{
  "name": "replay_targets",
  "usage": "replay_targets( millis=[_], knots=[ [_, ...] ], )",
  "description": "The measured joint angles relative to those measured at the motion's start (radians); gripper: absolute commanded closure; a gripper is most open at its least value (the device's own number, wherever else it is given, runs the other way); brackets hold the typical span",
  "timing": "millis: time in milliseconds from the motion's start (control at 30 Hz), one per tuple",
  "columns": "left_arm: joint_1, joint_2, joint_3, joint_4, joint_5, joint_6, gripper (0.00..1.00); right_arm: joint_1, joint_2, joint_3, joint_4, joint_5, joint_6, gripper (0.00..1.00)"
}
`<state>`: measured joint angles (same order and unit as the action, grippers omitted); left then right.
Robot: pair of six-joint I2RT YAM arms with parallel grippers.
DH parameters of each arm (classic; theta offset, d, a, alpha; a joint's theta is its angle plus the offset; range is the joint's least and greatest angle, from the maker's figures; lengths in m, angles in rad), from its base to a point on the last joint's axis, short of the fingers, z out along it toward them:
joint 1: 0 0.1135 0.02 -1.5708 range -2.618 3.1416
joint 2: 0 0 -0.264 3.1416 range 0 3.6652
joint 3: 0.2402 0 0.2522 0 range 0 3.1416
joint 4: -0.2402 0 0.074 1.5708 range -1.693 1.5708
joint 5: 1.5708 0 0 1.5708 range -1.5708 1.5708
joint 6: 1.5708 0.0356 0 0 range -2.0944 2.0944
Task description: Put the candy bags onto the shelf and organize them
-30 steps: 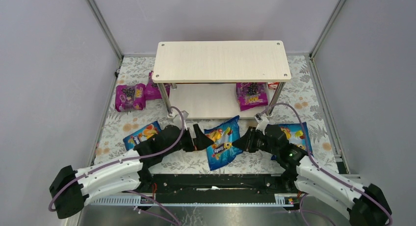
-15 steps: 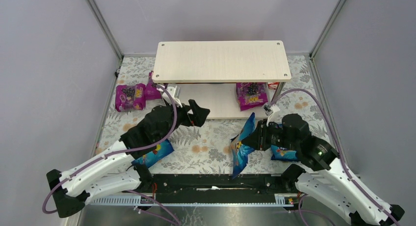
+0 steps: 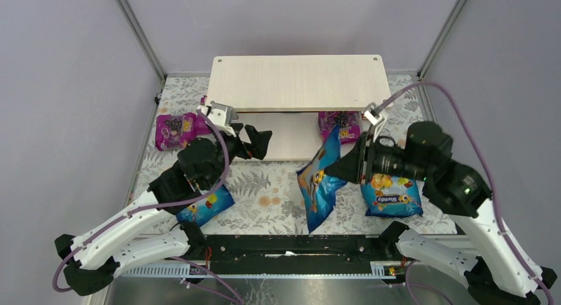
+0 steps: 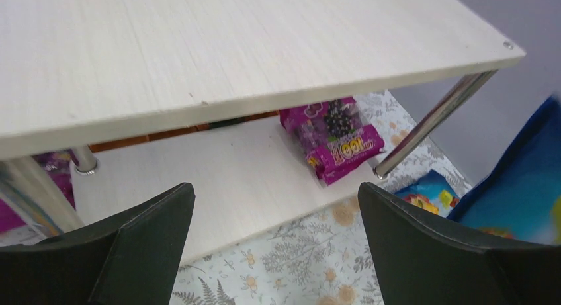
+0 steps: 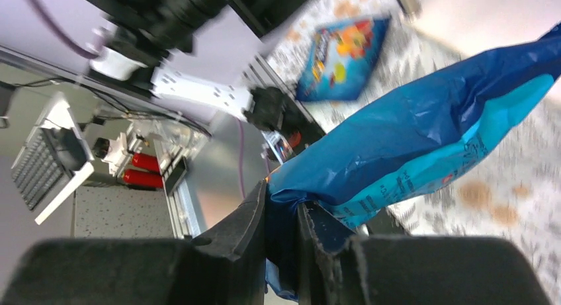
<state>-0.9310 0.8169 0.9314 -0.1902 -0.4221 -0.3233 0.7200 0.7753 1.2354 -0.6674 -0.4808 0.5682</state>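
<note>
Candy bag (image 3: 317, 182), a blue one, hung off the surface (image 3: 264, 192) in front of the shelf (image 3: 298, 83), edge pinched between my nearly closed right fingers (image 3: 336, 169). My left fingers (image 3: 259, 141) stood wide apart, empty, before its lower tier.

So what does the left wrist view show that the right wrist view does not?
Only left wrist: a small magenta candy bag lies on the pale wood-grain shelf's lower board, beyond the open left gripper. Only right wrist: the right gripper pinches a large glossy blue bag's edge; another blue bag lies flat. Both: that lifted blue bag and the flowered tablecloth.
</note>
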Motion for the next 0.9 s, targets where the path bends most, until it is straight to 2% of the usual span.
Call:
replay_targets(
  millis=[133,400,600,800,900],
  knots=[
    [0.0,-0.026,0.04,0.001,-0.02,0.045,0.01,0.0,0.143,0.299,-0.018,-0.01,-0.043,1.0],
    [0.0,-0.079,0.097,0.004,-0.059,0.137,0.01,0.0,0.371,0.665,0.0,-0.035,-0.106,1.0],
    [0.0,-0.125,0.075,0.024,-0.066,0.176,0.01,-0.026,0.649,0.963,-0.024,0.013,-0.185,1.0],
    [0.0,-0.148,0.04,0.035,-0.072,0.206,0.01,-0.241,0.803,0.984,0.023,-0.074,-0.141,1.0],
    [0.0,-0.148,0.021,0.035,-0.072,0.22,0.01,-0.378,0.821,0.9,0.066,-0.124,-0.076,1.0]
  ],
)
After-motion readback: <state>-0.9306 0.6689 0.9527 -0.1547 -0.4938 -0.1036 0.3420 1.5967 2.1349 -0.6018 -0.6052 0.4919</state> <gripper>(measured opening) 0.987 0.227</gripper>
